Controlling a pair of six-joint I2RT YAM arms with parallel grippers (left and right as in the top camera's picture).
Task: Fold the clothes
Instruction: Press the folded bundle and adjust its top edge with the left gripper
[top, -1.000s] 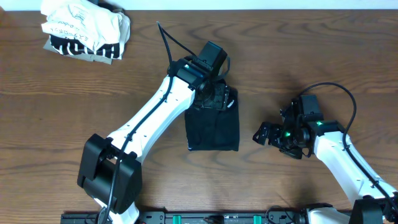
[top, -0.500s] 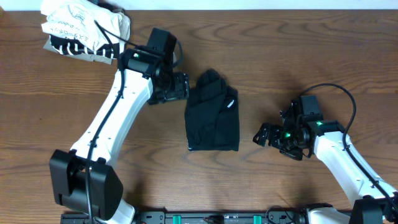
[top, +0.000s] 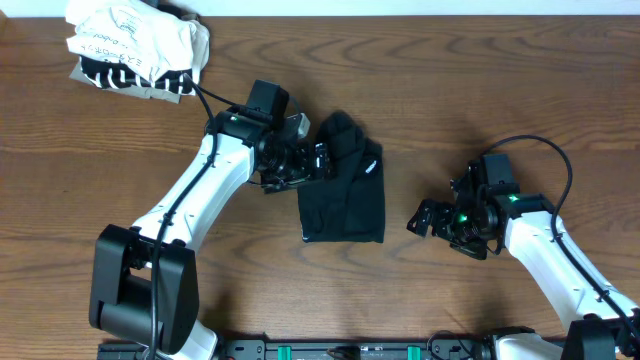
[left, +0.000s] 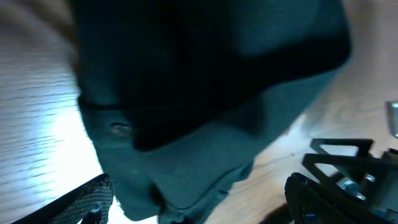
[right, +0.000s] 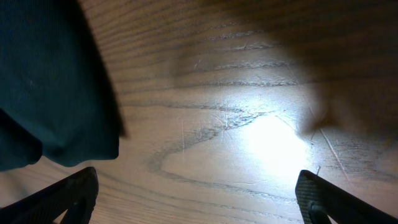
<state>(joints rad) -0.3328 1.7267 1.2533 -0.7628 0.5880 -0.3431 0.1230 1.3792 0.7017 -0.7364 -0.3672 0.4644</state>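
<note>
Left arm moved since the earlier frames: it was over the top of the shirt, swung out left toward the white bundle, and is now back in at the shirt's upper-left edge. We see the left gripper (top: 318, 160) right at that edge, jaws spread wide either side of the fabric in the left wrist view, nothing pinched that we can make out. The shirt (top: 343, 190) lies mid-worktop (top: 480, 70) as a compact dark rectangle, bunched and lumpy at the top, flatter lower down, tiny white mark on its right side. We judge the fold mostly done, and the left gripper sits where it does to tuck or flatten that top lump. Right gripper (top: 428, 216) rests on bare wood just right of the shirt, jaws wide apart, holding nothing; the right wrist view shows the shirt edge at far left and wood between the fingers. Likely parked clear so the left arm has room. White bundle (top: 135, 50) sits far upper-left, well apart, not involved.
</note>
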